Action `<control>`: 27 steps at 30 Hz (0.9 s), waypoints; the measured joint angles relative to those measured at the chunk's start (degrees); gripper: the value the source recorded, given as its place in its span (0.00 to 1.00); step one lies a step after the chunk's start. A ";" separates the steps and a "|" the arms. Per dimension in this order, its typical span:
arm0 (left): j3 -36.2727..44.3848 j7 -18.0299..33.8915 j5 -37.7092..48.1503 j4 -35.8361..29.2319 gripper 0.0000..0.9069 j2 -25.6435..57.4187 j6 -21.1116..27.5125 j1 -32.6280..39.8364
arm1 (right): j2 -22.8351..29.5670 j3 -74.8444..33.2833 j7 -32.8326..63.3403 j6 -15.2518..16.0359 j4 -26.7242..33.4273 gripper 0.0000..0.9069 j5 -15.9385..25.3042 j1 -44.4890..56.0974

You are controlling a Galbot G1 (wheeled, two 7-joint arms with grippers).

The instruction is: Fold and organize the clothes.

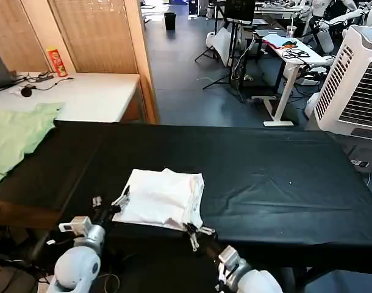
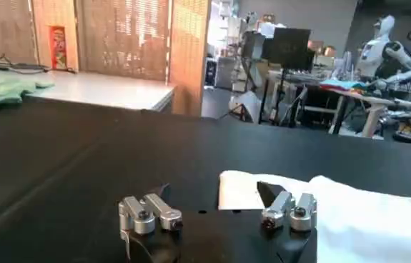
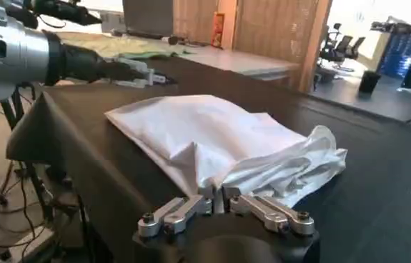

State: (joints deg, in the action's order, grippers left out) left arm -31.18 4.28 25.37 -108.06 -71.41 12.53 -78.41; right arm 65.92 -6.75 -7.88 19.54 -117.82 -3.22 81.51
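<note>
One plain white cotton T-shirt (image 1: 163,198), folded into a rough rectangle with loose bunched layers along its right side, is laid on the near part of a long counter covered in black cloth (image 1: 265,177), left of the counter's middle and close to the near edge; no print is visible on the upward face. The left gripper (image 1: 110,202) is placed at the shirt's near left corner, just beside the fabric; in the left wrist view its fingers (image 2: 150,212) are seen spread wide apart and released, with one fingertip touching or just beside the shirt's edge (image 2: 362,214) and nothing grasped. The right gripper (image 1: 197,232) is placed at the shirt's near right corner; in the right wrist view its fingers (image 3: 180,212) are seen drawn together at the tips, clenched at the hem of the white fabric (image 3: 212,139), though whether cloth is actually pinched between them cannot be told. A light green garment (image 1: 18,131) is spread on the far left, partly on the black counter and partly on a white counter (image 1: 94,91) behind it. A red and yellow cylindrical can (image 1: 56,61) is stood upright on the far part of the white counter, well apart from the shirt.
</note>
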 joint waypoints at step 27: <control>-0.41 -2.11 21.26 2.01 0.00 -1.89 5.57 1.02 | 2.68 -6.35 8.37 0.94 -9.52 0.97 -7.70 8.29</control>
State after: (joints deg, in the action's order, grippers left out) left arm -31.59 2.18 46.63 -106.05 -73.30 18.09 -77.38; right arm 68.60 -13.10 0.49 20.48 -127.34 -10.92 89.80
